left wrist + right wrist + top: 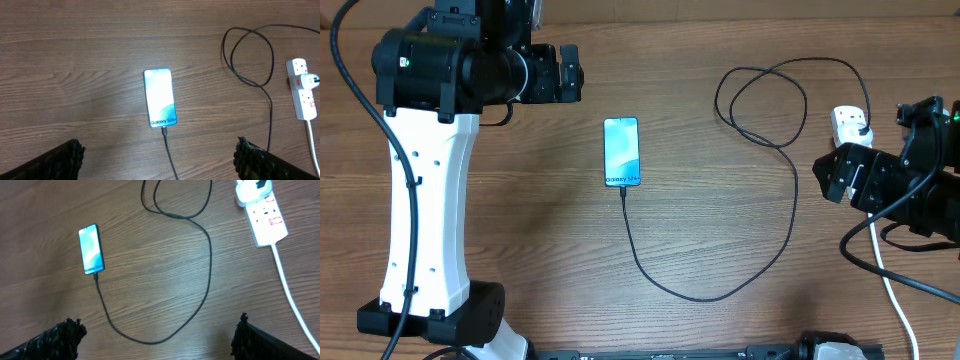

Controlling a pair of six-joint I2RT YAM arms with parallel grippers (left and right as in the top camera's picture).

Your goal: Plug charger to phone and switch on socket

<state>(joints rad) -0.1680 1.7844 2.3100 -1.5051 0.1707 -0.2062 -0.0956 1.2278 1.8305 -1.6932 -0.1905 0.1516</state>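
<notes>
Lying flat on the wooden table point(540, 240), the phone point(621, 151) is showing a lit light-blue screen. A white strip at its lower end is reading "Galaxy S24+".

Charger point(790, 200): its connector tip point(163, 131) is sitting in the phone's lower end. The thin black cable is running down from that end, sweeping round to the phone's right, then climbing and coiling into a loop up and right of the phone.

Socket point(851, 124): a white strip with red markings is lying well to the phone's right, beyond the loop. A plug is sitting in it at the middle outlet. Any lettering is showing too small to read, and I cannot tell how the switches are standing.

Thick white cord point(890, 290): it is trailing from the socket, down and far right of the phone.

Left gripper point(159, 165): it is hovering up and left of the phone, fingers spread wide, gripping nothing.

Right gripper point(157, 340): it is hovering far right of the phone, just below the socket, fingers likewise apart and holding nothing.
</notes>
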